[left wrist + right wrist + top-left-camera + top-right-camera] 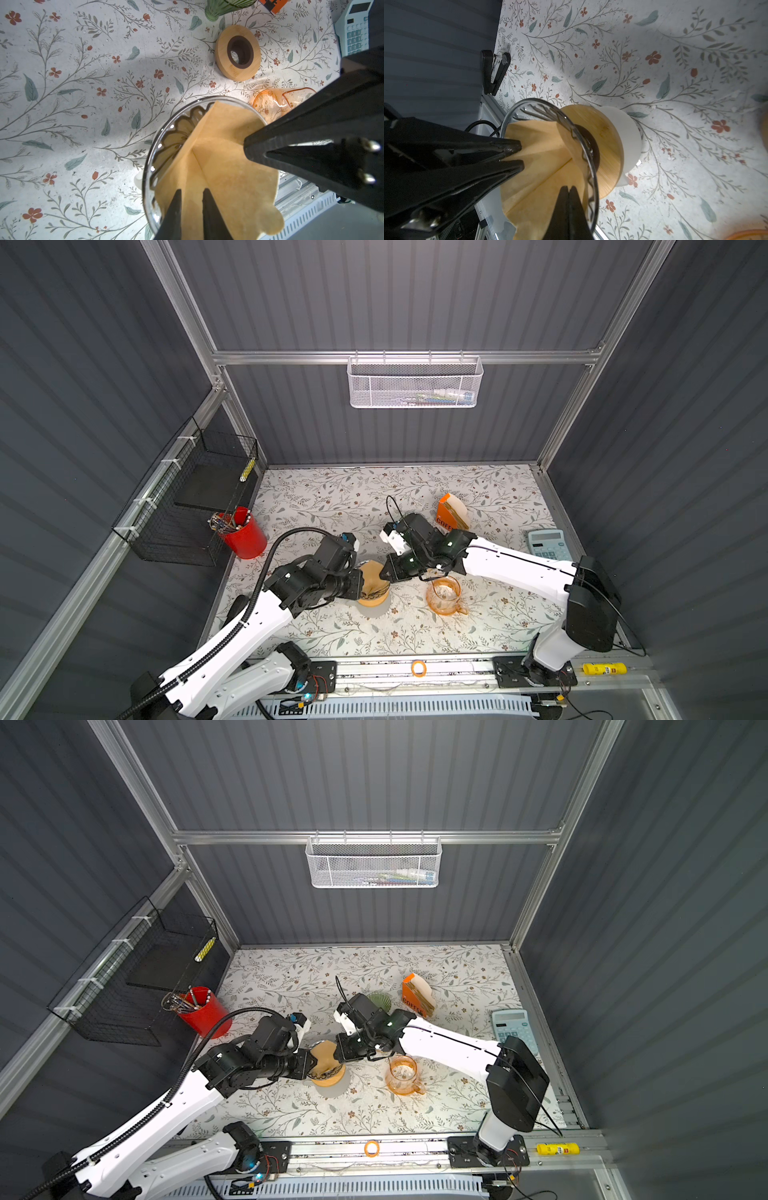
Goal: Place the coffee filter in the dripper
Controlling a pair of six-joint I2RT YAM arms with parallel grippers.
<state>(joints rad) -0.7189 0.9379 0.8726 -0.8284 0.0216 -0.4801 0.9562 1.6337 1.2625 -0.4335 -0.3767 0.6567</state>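
Note:
The glass dripper (372, 600) (328, 1080) with its wooden collar (608, 145) stands on a white cup mid-table. The brown coffee filter (371, 571) (323, 1052) (228, 166) (542, 143) sits in it, its top above the rim and part of the ribbed glass (166, 141) uncovered. My left gripper (360, 585) (192, 190) (521, 154) reaches in from the left, fingers narrowly apart over the paper and pinching nothing that I can see. From the right, my right gripper (384, 574) (568, 187) (246, 145) is shut, its tip against the filter inside the rim.
An orange glass pitcher (444, 594) stands right of the dripper. Behind are an orange filter box (451, 512), a green glass (379, 1000) and a spare wooden ring (238, 53). A calculator (548, 543) lies far right, a red pen cup (243, 533) far left.

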